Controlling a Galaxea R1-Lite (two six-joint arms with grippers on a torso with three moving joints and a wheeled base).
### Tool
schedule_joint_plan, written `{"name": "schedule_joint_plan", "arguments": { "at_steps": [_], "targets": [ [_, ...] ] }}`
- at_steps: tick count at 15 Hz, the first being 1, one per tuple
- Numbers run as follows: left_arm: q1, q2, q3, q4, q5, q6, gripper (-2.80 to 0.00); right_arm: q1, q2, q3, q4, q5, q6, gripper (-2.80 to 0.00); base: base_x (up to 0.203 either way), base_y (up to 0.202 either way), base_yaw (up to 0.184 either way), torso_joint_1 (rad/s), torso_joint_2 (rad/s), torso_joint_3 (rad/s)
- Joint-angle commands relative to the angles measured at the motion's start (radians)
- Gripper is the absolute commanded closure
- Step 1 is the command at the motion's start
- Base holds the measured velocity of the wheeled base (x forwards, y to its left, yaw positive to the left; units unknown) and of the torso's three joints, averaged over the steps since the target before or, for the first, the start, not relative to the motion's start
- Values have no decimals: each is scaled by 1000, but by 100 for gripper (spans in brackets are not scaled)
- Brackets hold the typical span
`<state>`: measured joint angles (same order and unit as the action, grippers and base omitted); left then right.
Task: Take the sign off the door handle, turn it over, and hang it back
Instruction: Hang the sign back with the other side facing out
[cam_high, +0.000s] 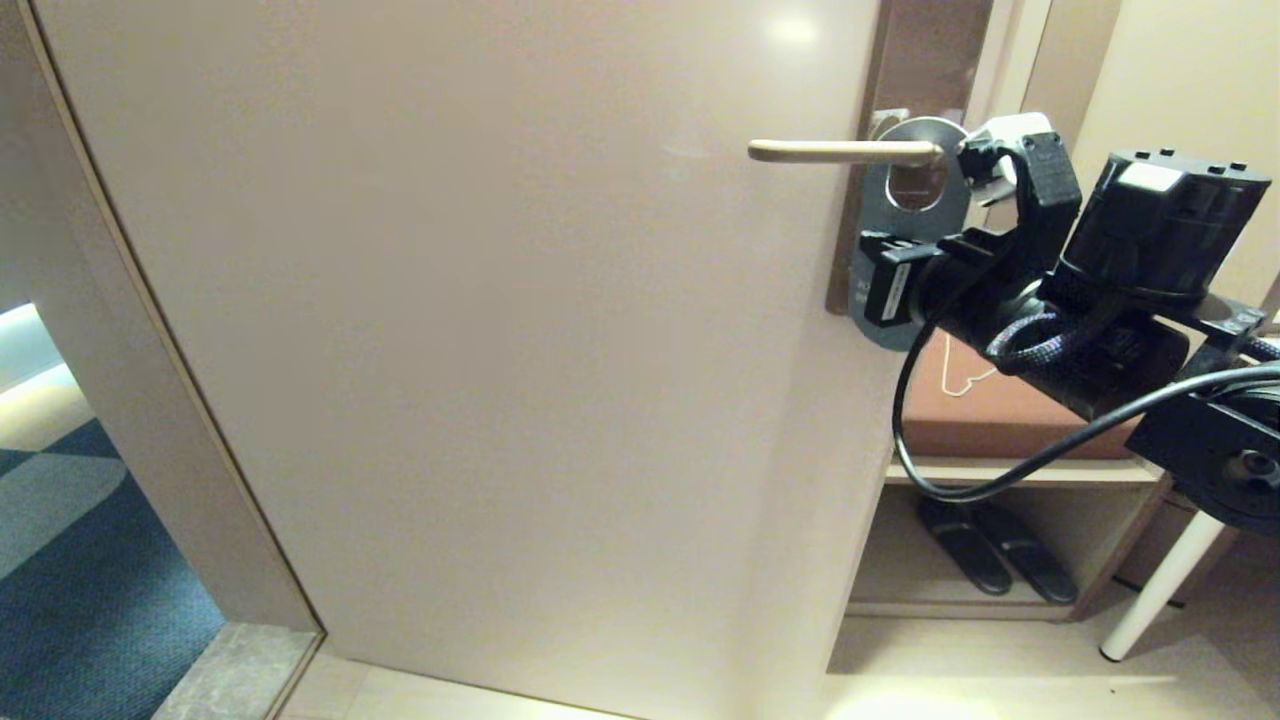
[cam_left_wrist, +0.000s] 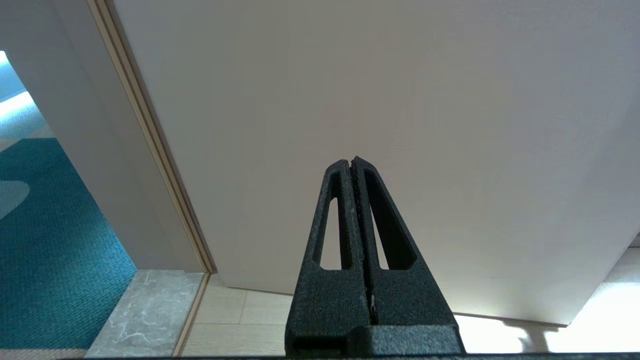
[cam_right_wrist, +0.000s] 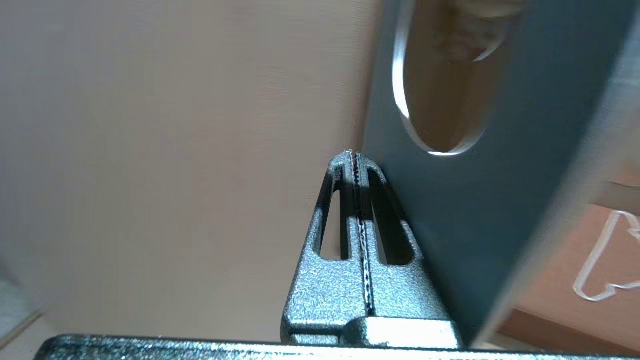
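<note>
Up by the door handle (cam_high: 845, 151) we see one grey sign (cam_high: 905, 215) hanging, its round hole looped over the handle near the door's (cam_high: 480, 340) edge; some small print shows low on the sign, but we cannot read it. Our right gripper (cam_right_wrist: 354, 155) sits just beside the sign below the handle, fingers pressed together, and whether they pinch the sign's edge we cannot tell. Our left gripper (cam_left_wrist: 351, 162), also pressed shut on nothing, hangs low before the door. Right of the handle stand a brown cushioned bench (cam_high: 1000, 405) and two dark slippers (cam_high: 995, 548); left lies blue carpet (cam_high: 80, 580).
</note>
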<state>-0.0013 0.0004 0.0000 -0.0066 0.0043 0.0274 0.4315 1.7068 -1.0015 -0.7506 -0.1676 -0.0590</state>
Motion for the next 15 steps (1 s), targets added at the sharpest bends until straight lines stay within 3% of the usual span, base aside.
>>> {"name": "schedule_joint_plan", "arguments": {
  "at_steps": [1,15],
  "targets": [
    [0,1,0,-1,0,0,0,-16,-9,4,-4,-1,-5,0,0,0,0,0,0,0],
    [0,1,0,-1,0,0,0,-51,-110,84,9,0,-4,0,0,0,0,0,0,0]
  ]
}}
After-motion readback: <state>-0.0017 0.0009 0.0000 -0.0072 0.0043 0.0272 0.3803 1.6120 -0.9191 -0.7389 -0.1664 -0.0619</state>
